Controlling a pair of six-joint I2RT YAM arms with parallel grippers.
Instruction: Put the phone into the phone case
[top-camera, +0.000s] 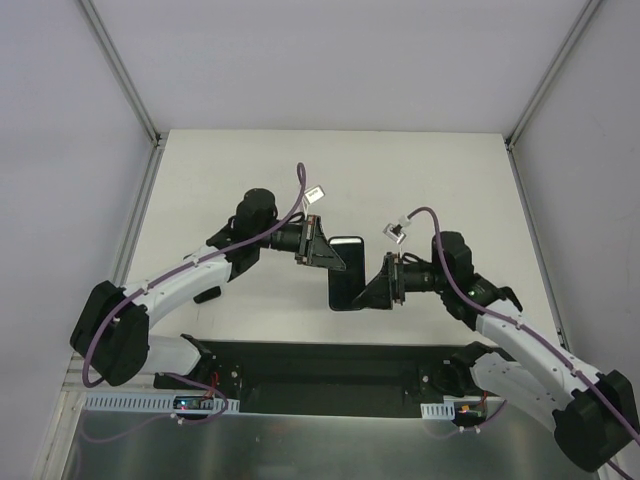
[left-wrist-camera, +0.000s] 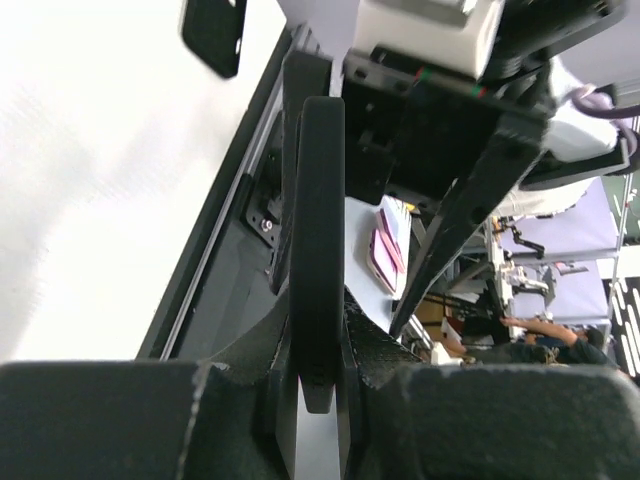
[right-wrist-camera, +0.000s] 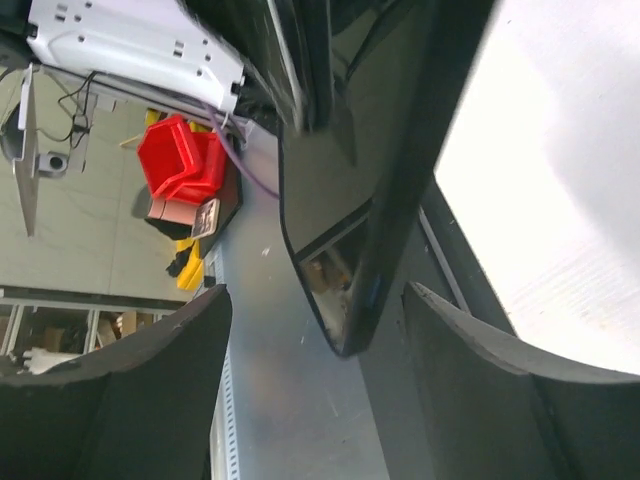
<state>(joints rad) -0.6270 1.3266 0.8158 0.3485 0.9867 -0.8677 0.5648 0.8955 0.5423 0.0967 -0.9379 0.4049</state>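
Pinching: left pincer (left-wrist-camera: 318, 372) pressed together on the phone (top-camera: 347, 275)
Right pincer (right-wrist-camera: 312, 300): spread, phone between its fingers, touching neither
Axis: long side runs crosswise to both pincers
Free end: nearer the right pincer
Phone case: cannot tell if fitted
Writing: none readable
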